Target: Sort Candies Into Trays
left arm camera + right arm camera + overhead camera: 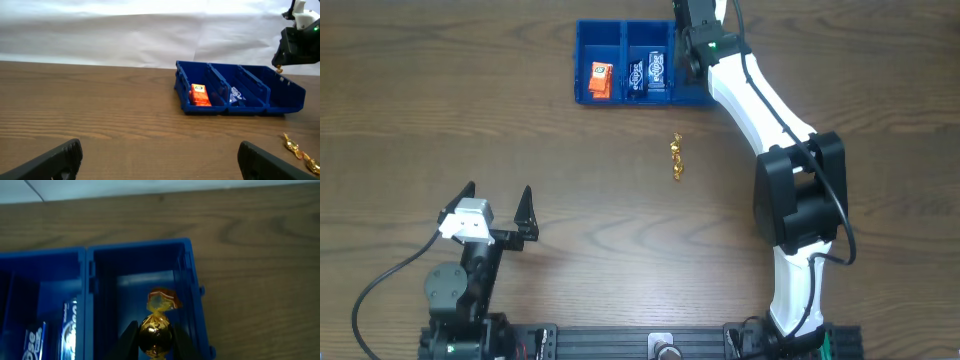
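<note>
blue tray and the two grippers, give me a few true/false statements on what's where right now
1. The right gripper holds a gold-wrapped candy over an end compartment of the blue tray. True.
2. The orange candy lies in the middle compartment. False: it lies in the end compartment farthest from the right gripper. The middle one holds blue packets.
3. The left gripper is shut on a candy. False: it is open and empty, well away from the tray.
4. Loose gold candies lie on the wooden table, outside the tray. True.
</note>
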Controlling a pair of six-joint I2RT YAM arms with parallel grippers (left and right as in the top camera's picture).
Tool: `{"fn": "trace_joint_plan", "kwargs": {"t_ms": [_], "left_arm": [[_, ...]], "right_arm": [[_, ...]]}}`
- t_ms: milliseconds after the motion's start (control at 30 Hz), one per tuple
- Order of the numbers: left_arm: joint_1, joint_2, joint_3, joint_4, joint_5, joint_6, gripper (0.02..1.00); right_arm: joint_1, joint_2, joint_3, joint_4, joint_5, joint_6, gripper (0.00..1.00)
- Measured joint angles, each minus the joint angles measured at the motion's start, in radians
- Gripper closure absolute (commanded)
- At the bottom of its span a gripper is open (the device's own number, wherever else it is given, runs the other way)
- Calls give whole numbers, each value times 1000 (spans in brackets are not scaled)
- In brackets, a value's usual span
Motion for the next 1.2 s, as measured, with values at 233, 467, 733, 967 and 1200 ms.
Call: {"fn": "trace_joint_plan", "kwargs": {"t_ms": [233, 467, 733, 967, 1200], "left_arm": [[0, 0, 0, 0, 0, 0, 20], [0, 0, 0, 0, 0, 0, 20], [0, 0, 0, 0, 0, 0, 20], [0, 0, 0, 0, 0, 0, 20], [0, 0, 0, -1, 0, 0, 20]], "right_arm": [[0, 0, 0, 11, 6, -6, 3], [2, 0, 0, -22, 8, -10, 3], [17, -20, 0, -103, 7, -10, 3], [88, -170, 0, -368, -20, 47, 3], [177, -215, -78, -489, -142, 140, 1]]}}
